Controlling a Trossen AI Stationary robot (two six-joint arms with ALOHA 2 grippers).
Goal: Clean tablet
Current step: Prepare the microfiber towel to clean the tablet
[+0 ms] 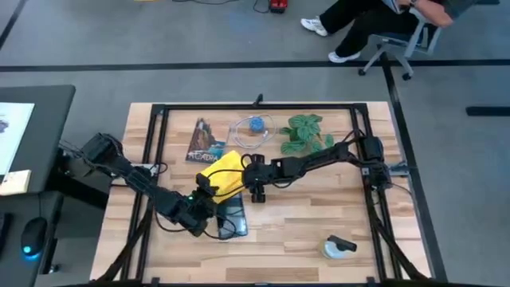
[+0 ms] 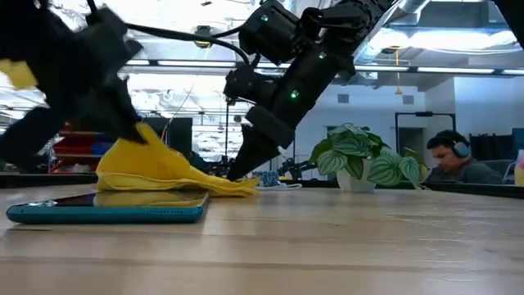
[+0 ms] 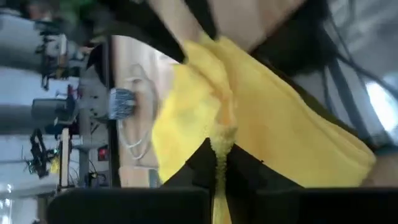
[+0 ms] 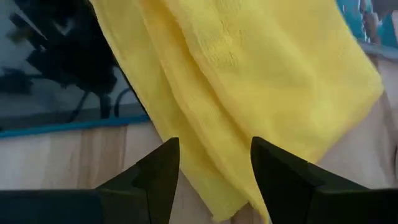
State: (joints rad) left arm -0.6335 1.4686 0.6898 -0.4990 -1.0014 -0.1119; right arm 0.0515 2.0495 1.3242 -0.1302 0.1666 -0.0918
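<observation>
Worktop (image 1: 319,223), pale wood with a black frame laid on it, fills the centre of the high view. At lower right of that view a small bottle-like item (image 1: 339,246) is seen lying. At lower centre the tablet (image 1: 233,217) is laid flat, dark screen up, teal edge shown at lower left of the low view; its far end is covered by the yellow cloth (image 1: 222,177). The left claw (image 1: 205,190), reaching in from the left edge, is closed on a fold of the cloth, the pinch being shown in the left wrist view. The right claw (image 4: 214,165), entering from the right, is held open with the cloth edge between its fingers, nothing gripped. Farther up are listed a printed booklet (image 1: 204,140), a clear dish with a blue object (image 1: 253,130), and a leafy plant (image 1: 305,133). A person (image 2: 450,160) is seated beyond the worktop. Risk judged: with only one claw holding, the cloth could bunch or slip during wiping, and the unsecured tablet could be dragged across the wood.
</observation>
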